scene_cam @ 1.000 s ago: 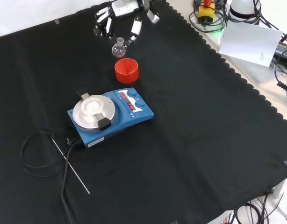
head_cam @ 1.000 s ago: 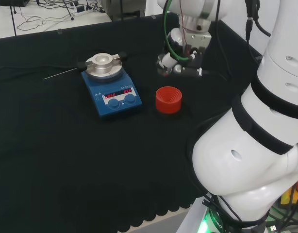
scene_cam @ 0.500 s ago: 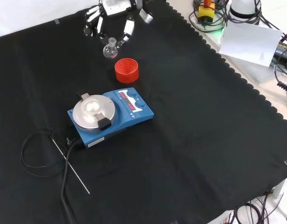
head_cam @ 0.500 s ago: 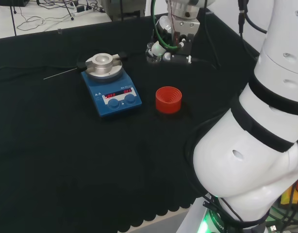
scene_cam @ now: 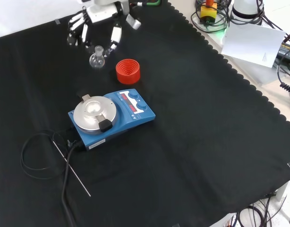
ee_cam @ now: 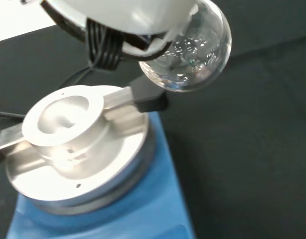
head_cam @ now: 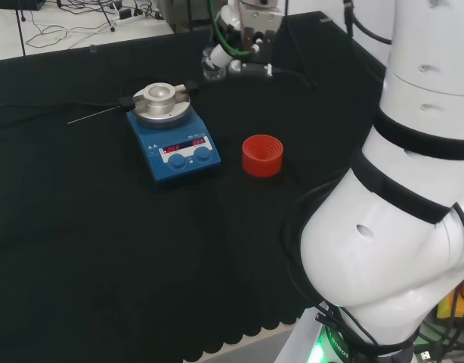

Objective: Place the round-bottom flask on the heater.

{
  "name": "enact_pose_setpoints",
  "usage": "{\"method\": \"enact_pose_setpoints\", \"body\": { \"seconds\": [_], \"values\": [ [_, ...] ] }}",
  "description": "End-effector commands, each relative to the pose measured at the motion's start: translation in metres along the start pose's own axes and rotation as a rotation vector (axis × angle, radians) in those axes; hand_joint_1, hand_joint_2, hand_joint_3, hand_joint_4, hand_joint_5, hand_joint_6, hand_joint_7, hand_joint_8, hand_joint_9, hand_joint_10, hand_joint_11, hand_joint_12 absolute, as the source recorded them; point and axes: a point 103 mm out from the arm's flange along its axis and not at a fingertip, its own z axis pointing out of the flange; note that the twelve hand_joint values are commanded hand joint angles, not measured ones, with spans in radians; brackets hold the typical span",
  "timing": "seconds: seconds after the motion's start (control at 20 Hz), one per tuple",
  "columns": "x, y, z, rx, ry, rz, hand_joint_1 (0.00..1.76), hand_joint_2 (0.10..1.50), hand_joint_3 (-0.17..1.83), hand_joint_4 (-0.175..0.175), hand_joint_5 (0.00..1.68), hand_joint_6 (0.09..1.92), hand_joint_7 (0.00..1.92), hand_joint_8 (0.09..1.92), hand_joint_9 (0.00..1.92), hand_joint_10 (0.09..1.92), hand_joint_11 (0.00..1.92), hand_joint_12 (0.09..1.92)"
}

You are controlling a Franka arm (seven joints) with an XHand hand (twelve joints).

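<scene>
The clear round-bottom flask (scene_cam: pixel 96 59) hangs in the air by its neck, with the hand (scene_cam: pixel 101 13) shut on it from above. In the front view it hangs left of the red ribbed stand (scene_cam: pixel 127 71) and beyond the blue heater (scene_cam: pixel 128 116). In the head view the hand (head_cam: pixel 232 62) is just right of and behind the heater's round metal block (head_cam: pixel 162 100). The wrist view has the flask's bulb (ee_cam: pixel 189 51) close up, beside and above the metal block (ee_cam: pixel 68 119), not over its hollow. The red stand (head_cam: pixel 262 155) holds nothing.
A thin metal rod (scene_cam: pixel 72 168) and a looped black cable (scene_cam: pixel 34 158) lie on the cloth by the heater. The arm's white links (head_cam: pixel 398 189) take up the right of the head view. Paper (scene_cam: pixel 253 42) and cables lie beyond the cloth's scalloped edge.
The hand has carried the flask away from above the red stand: leftward in the front view, left and farther off in the head view, nearer the heater.
</scene>
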Motion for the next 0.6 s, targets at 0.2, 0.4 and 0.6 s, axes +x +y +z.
{"method": "enact_pose_setpoints", "body": {
  "seconds": [0.2,0.4,0.6],
  "values": [
    [0.054,0.024,0.026,0.067,0.025,-0.080,1.13,0.62,0.80,0.085,1.19,0.89,0.27,0.69,0.53,0.64,0.12,1.41],
    [0.067,0.032,0.033,0.081,0.025,-0.097,1.13,0.62,0.80,0.081,1.19,0.89,0.27,0.69,0.53,0.64,0.12,1.41],
    [0.075,0.041,0.039,0.093,0.028,-0.108,1.13,0.62,0.80,0.078,1.19,0.89,0.27,0.69,0.53,0.65,0.12,1.41]
  ]
}}
